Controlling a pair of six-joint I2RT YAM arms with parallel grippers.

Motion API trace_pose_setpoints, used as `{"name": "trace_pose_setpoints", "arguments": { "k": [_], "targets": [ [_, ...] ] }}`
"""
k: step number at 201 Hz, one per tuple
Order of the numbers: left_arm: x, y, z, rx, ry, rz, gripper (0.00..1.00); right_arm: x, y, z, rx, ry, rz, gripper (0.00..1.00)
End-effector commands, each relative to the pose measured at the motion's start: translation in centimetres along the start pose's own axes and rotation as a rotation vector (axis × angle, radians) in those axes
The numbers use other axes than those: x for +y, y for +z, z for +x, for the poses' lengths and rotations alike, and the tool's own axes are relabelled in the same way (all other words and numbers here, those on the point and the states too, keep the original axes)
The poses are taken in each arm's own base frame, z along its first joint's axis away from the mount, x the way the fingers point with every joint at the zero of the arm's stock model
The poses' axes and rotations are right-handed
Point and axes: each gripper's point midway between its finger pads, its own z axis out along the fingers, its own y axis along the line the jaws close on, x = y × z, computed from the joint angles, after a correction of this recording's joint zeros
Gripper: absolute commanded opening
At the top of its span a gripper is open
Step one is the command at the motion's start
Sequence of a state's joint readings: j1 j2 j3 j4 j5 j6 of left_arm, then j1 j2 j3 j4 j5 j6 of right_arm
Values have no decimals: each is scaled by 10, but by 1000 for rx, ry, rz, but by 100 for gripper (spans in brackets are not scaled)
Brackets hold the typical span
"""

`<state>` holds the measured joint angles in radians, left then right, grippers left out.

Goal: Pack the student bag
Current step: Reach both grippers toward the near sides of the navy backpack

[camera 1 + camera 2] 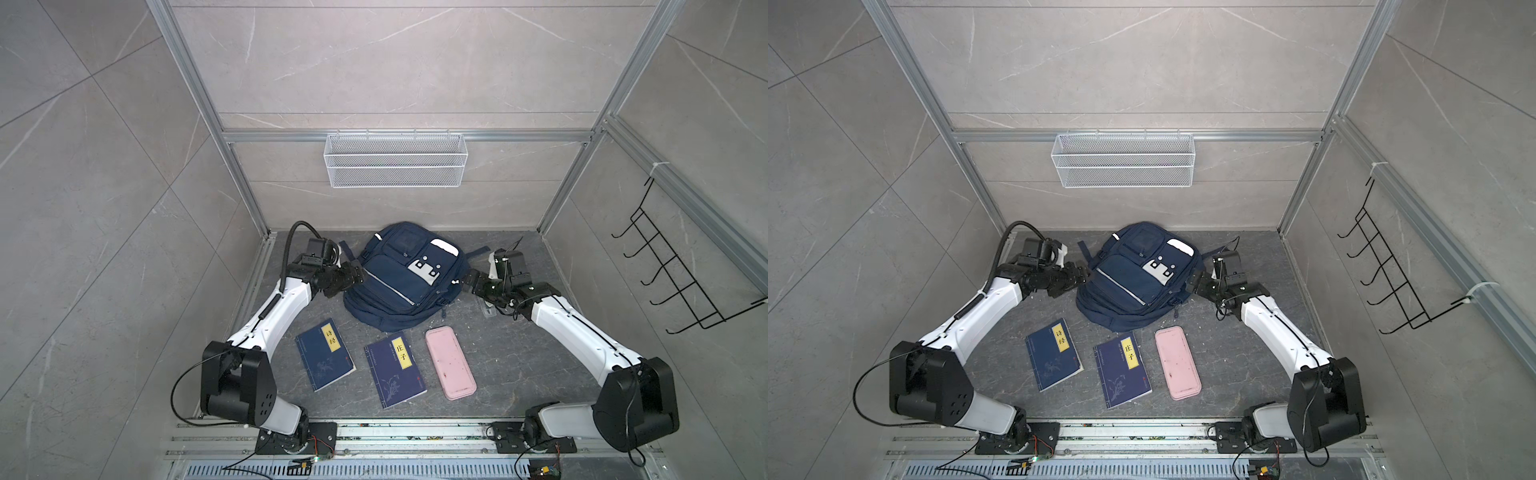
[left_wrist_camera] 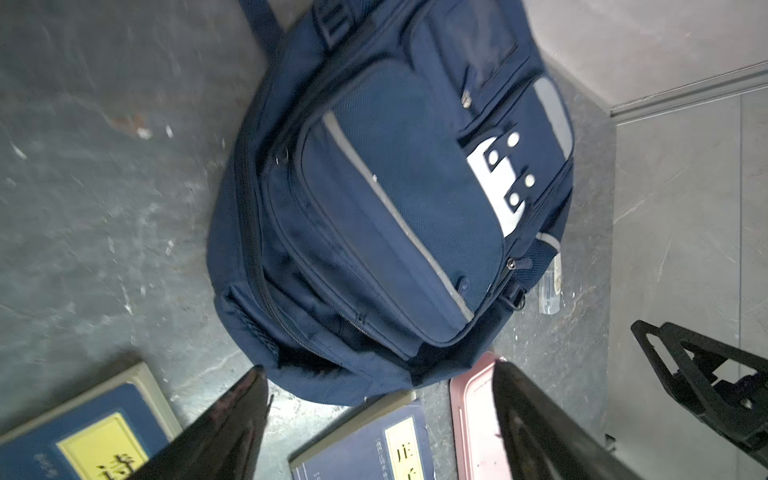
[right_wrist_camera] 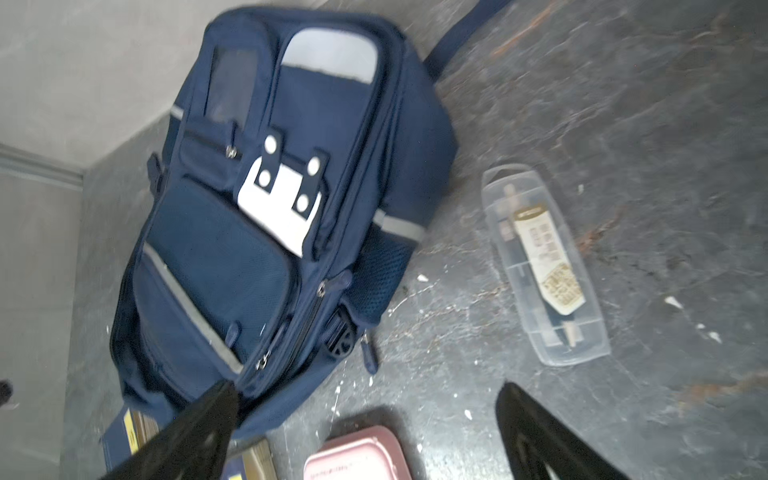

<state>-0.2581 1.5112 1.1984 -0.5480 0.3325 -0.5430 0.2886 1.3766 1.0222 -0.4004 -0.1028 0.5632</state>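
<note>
The student bag [image 1: 399, 278] lies at the far middle of the dark stone-patterned table [image 1: 519, 353], on its back with the front pockets facing up and its top toward the far wall. A dark strap sticks out from under it on each far corner. The zips that show on its front look drawn shut, and nothing of what is inside can be seen.

The left gripper [image 1: 356, 274] sits at the bag's left edge and the right gripper [image 1: 469, 277] at its right edge. Both have their fingers spread wide with nothing between them. Whether either one touches the fabric cannot be told.

Just right of the bag, partly under the right arm in both top views, lies a clear plastic case [image 3: 544, 266]. It is closed, and through it show a slim pen-like tool and a printed card.

Nearer than the bag, three things lie in a row. On the left is a navy book [image 1: 325, 355] with a yellow label, in the middle a second navy book [image 1: 395, 371], and on the right a pink case [image 1: 450, 363] with its lid on and its contents hidden.

A white wire basket [image 1: 395, 160] hangs on the far wall, and a black hook rack [image 1: 681, 270] on the right wall.
</note>
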Motion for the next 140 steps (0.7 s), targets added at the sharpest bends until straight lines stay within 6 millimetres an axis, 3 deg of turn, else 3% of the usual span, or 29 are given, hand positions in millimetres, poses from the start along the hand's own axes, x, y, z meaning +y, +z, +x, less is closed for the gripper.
{"name": "trace_pose_setpoints", "arguments": {
  "k": [1, 62, 89, 140],
  "targets": [
    [-13, -8, 19, 78, -11, 69, 83, 0, 13, 35, 117, -83, 4, 95],
    [8, 14, 42, 198, -28, 14, 75, -6, 47, 88, 197, -135, 30, 88],
    [8, 20, 44, 217, -42, 29, 68, -2, 60, 99, 215, -109, 18, 84],
    [-15, 23, 40, 169, 8, 57, 64, -8, 66, 102, 174, -77, 20, 83]
  ]
}}
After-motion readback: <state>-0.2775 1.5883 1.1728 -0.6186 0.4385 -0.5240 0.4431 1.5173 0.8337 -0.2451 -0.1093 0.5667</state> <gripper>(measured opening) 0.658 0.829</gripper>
